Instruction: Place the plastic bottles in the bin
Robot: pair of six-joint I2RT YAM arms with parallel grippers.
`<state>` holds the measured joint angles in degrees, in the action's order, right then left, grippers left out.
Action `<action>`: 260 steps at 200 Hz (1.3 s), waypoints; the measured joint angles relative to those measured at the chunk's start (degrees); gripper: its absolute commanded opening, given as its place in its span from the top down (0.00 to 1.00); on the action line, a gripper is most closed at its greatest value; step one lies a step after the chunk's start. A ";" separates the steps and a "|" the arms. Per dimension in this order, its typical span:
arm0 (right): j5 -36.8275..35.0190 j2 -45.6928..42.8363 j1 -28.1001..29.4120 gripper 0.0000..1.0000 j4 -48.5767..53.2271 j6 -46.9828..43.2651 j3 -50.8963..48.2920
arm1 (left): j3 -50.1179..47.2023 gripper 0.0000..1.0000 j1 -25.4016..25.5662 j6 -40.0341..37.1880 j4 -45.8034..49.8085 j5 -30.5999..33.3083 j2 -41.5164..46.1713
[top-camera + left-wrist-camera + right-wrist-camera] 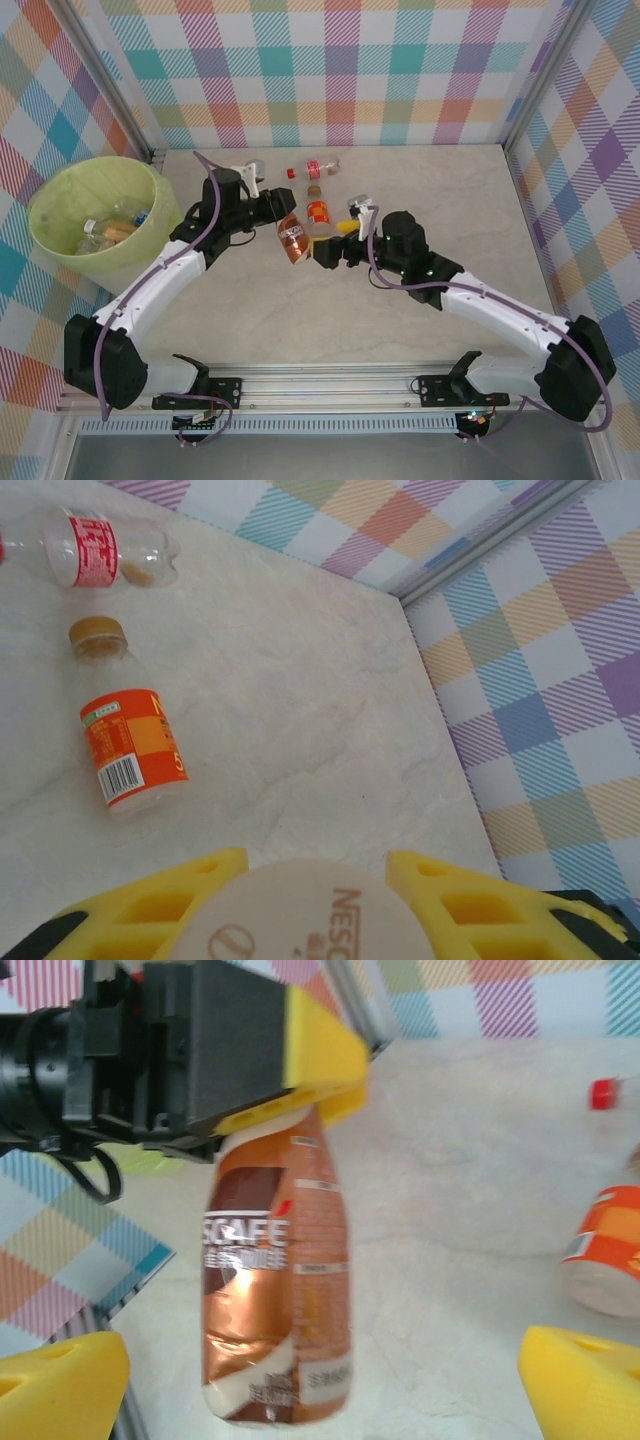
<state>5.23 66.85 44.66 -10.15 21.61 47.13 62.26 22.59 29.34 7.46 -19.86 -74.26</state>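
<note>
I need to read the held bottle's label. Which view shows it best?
Right wrist: the brown Nescafe bottle hangs side-on, label readable. Left wrist shows its round end; top external shows it small from above.

The left arm (160, 282) and right arm (500, 312) are white-shelled with black joints, a purple cable (97, 372) trailing each. The left gripper (312, 872) and right gripper (320, 1380) wear slotted yellow pads (130, 920), foam by the look.

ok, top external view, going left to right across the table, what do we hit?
bin → brown bottle → orange-label bottle → right gripper. Skipped the red-label bottle: it lies farther back and spans the columns of both other bottles.
</note>
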 measured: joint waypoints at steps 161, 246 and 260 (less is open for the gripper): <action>-26.93 -3.04 0.00 0.00 5.22 5.33 -4.44 | 11.87 0.61 -0.94 -13.90 13.46 18.60 18.58; -29.66 -3.17 0.00 0.00 -1.75 8.44 -7.65 | 21.18 0.61 -1.01 -28.39 15.37 37.13 19.80; -29.77 -3.17 0.00 0.00 -3.56 8.61 -8.24 | 22.34 0.61 -1.79 -31.80 15.32 42.93 19.21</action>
<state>-24.53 63.68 44.66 -13.72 30.22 38.89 84.60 20.80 -2.46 22.79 23.07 -55.05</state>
